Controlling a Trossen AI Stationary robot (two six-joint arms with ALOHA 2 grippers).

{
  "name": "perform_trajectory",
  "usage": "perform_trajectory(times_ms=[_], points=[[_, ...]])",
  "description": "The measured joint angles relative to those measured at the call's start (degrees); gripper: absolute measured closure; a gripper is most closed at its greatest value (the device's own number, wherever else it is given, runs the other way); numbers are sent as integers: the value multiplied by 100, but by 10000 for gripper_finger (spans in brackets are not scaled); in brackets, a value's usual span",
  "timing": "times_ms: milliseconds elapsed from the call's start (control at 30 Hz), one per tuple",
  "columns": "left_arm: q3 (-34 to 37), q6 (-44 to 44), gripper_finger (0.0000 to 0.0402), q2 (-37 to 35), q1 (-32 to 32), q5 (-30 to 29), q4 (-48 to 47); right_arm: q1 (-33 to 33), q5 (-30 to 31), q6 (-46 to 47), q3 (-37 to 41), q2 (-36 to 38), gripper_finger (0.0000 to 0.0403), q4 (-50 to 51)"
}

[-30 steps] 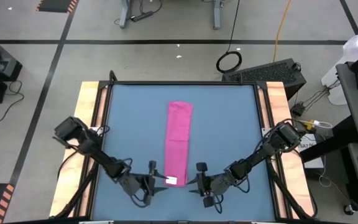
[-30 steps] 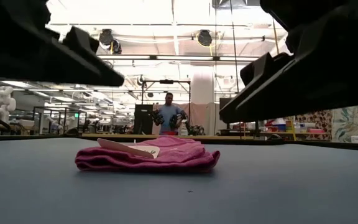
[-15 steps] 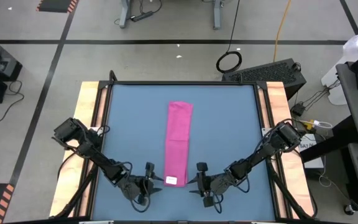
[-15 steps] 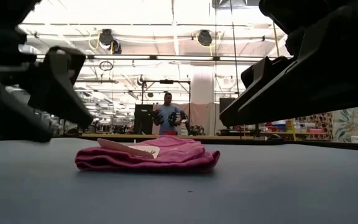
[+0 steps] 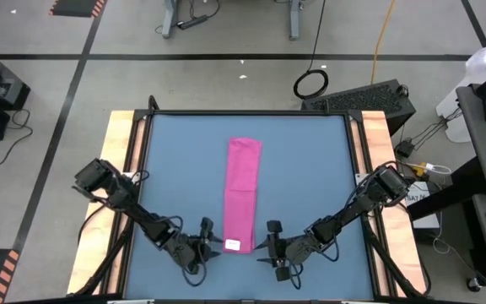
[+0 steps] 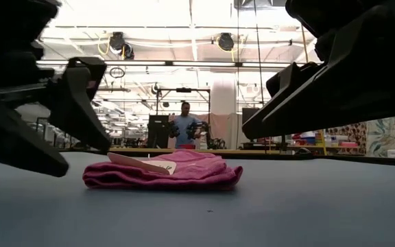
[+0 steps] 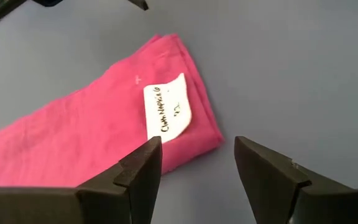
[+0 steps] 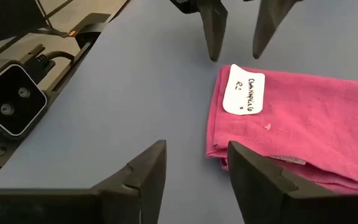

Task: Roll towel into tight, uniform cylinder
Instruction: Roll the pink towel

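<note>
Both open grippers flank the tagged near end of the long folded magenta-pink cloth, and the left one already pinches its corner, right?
No. The left gripper pinches nothing: the left wrist view shows its open fingers clear of the magenta-pink cloth. The right gripper is open too.

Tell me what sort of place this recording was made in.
Likely a robotics lab or workshop hall. The blue table stands on a concrete floor marked with tape; cables trail beside it. The low view shows a person among more workstations under high ceiling lights.
</note>
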State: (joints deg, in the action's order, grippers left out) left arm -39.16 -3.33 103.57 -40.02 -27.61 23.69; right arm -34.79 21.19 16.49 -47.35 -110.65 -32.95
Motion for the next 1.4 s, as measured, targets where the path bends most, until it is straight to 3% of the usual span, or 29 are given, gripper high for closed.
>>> perform_trajectory(times_ms=[367,1033,1400], points=[[2,437,194,0,192,499,132,34,0,85,0,0,241,-3],[4,998,194,5,251,554,332,34,0,87,0,0,241,-2],[4,1198,194,670,255,453,1090,34,-2,149,0,0,241,2]])
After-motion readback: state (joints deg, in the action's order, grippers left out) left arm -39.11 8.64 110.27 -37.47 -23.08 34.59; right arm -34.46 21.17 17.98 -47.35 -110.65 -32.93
